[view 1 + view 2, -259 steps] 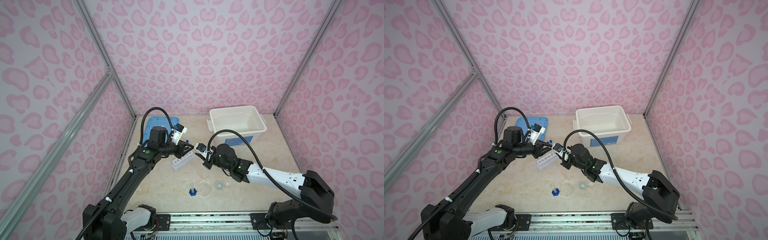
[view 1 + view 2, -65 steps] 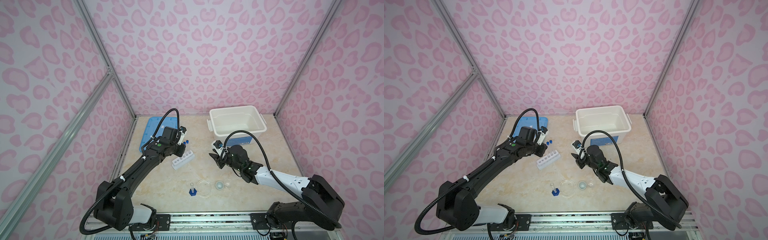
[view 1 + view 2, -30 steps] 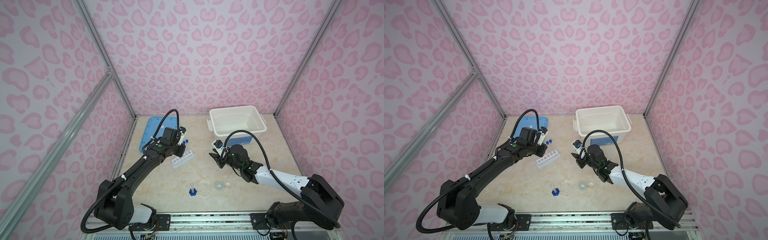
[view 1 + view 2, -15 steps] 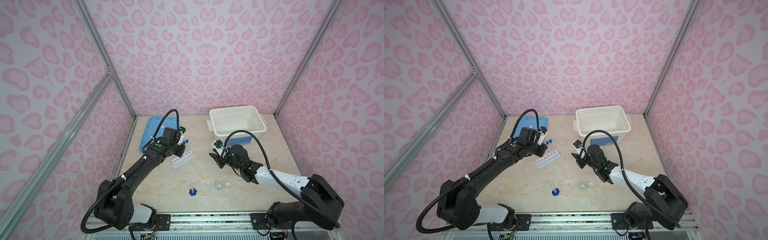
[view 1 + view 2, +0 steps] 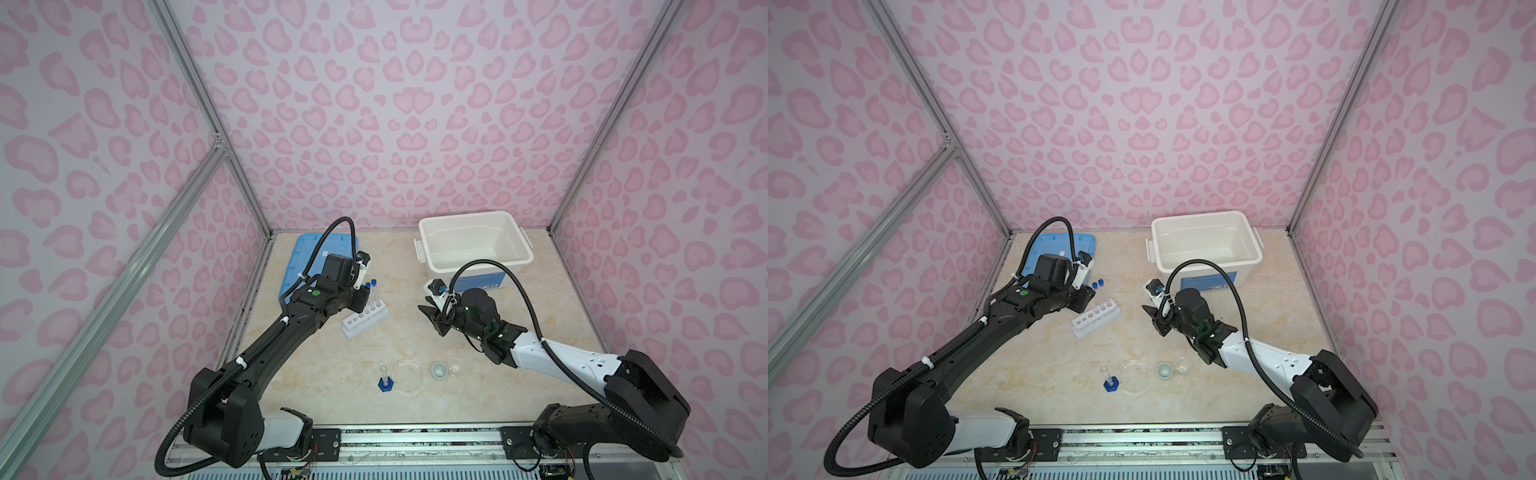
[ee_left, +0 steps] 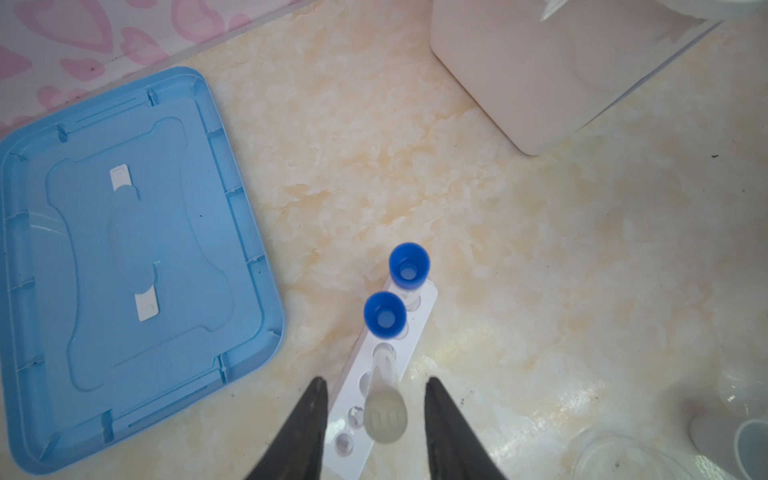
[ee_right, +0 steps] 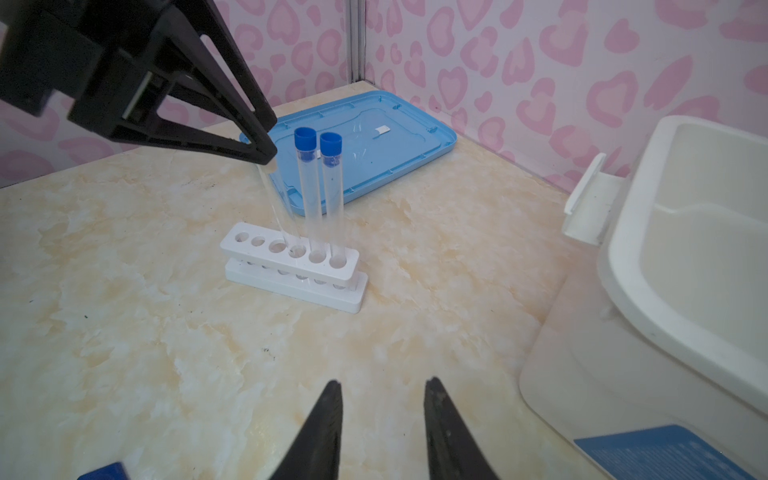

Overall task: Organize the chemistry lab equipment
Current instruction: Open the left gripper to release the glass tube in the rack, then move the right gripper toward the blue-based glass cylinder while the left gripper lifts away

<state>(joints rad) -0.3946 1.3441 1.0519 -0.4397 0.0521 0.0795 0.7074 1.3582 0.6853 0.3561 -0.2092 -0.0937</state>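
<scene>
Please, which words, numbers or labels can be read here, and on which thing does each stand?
"00" (blurred, uncertain): white round cap of the clear test tube.
Blue rectangular label on the big white plastic bin: print too small to read.
White stickers on the flat blue plastic lid: blank.

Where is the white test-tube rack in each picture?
In a top view: rack left of centre, near blue lid.
In a top view: rack, same place.
Left wrist: rack beside the lid.
Right wrist: rack in front of the lid.
Shared landmark: blue lid.
</scene>
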